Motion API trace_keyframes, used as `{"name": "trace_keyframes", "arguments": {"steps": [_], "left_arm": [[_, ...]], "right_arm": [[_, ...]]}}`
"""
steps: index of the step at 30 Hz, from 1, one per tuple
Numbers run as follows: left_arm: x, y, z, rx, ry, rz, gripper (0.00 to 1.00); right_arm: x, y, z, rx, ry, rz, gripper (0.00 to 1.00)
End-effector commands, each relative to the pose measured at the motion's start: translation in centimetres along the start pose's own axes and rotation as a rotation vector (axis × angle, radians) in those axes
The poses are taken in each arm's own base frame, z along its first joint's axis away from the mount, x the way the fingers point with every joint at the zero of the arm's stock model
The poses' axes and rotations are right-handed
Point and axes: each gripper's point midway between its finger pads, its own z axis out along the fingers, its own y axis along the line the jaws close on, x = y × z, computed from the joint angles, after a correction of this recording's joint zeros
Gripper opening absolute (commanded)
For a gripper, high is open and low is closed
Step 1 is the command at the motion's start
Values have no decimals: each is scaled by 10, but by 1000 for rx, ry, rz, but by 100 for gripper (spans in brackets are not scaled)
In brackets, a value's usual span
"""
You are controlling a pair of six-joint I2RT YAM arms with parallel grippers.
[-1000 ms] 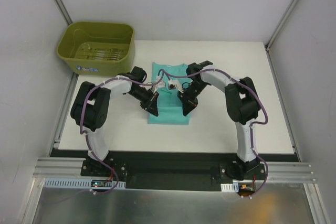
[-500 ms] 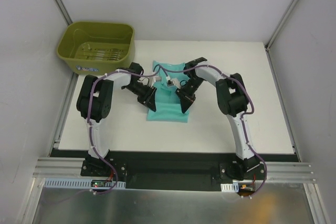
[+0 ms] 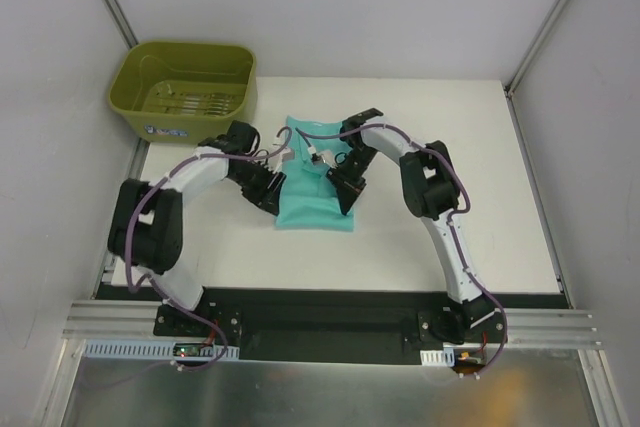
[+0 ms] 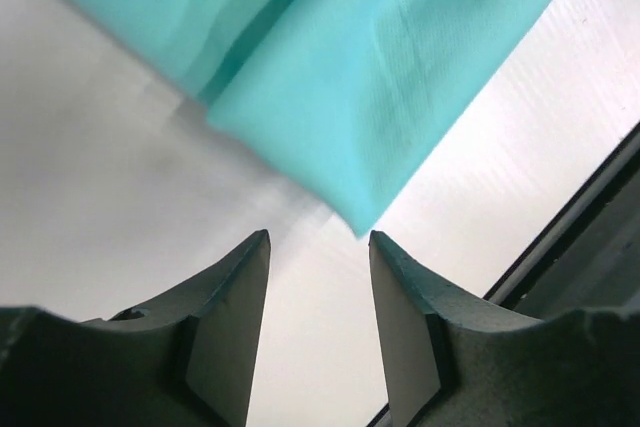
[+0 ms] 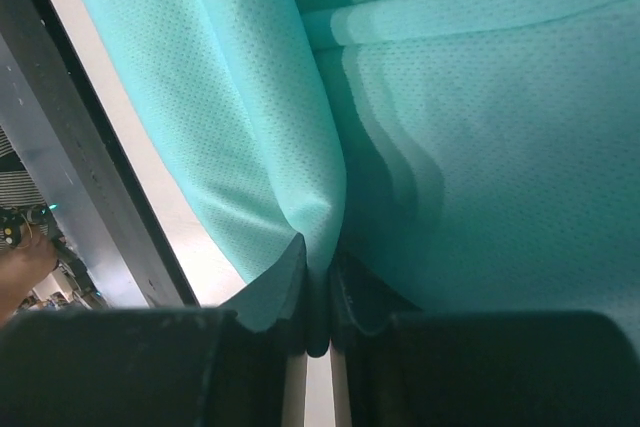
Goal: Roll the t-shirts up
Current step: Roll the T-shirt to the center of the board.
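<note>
The teal-green t-shirt point(image 3: 318, 202) lies folded into a narrow strip on the white table point(image 3: 480, 197), collar end toward the back. My left gripper point(image 3: 264, 196) hovers at the strip's left edge; in the left wrist view it point(image 4: 318, 242) is open, with a near corner of the t-shirt point(image 4: 340, 97) just beyond the fingertips and nothing between them. My right gripper point(image 3: 346, 199) sits on the strip's right edge. In the right wrist view it point(image 5: 318, 252) is shut on a raised fold of the t-shirt point(image 5: 240, 117).
An olive-green plastic tub point(image 3: 183, 87) stands at the back left corner of the table. Bare white table lies right of the shirt and in front of it. The black rail point(image 3: 330, 307) runs along the near edge.
My left gripper has opened, let go of the shirt and drawn off to its left edge. Both arms shifted left and back; the right gripper kept its pinch on the fabric.
</note>
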Motion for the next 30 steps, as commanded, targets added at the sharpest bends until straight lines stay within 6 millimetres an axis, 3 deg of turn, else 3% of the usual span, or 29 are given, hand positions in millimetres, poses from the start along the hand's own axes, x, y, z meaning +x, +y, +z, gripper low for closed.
{"name": "trace_keyframes", "arguments": {"steps": [1,3,4,5,7,9,10,12,13,22,24,25,30], "left_arm": [[-1,13,-34,-212,-109,166,46],[-8,4,-47,-248,-188,270,48],[2,4,-42,-259,-183,325,49],[-9,-4,-47,-287,-240,416,51],[-1,-8,-41,-303,-239,525,52],[-9,-29,-43,-301,-299,668,53],[1,-33,-33,-293,-283,754,53],[-11,-54,-33,-315,-368,924,58],[0,-53,-22,-312,-355,969,59],[-5,-57,20,-362,-347,1261,59],[1,-45,33,-412,-298,1287,59],[-8,-48,33,-441,-327,1330,58],[-5,-31,51,-492,-265,1371,56]], "right_arm": [[9,8,-6,-8,59,42,13],[9,8,-6,-2,60,36,13],[10,9,-5,-4,63,37,13],[10,8,-5,0,62,37,13],[10,9,-6,1,57,53,13],[10,7,-5,7,55,50,12],[10,8,-5,8,54,52,13],[10,7,-5,8,54,51,12],[9,8,-5,7,53,52,12],[9,7,-6,-1,47,58,12],[9,7,-7,-6,43,65,12],[9,6,-7,-7,40,68,12],[8,6,-8,-18,32,75,12]]}}
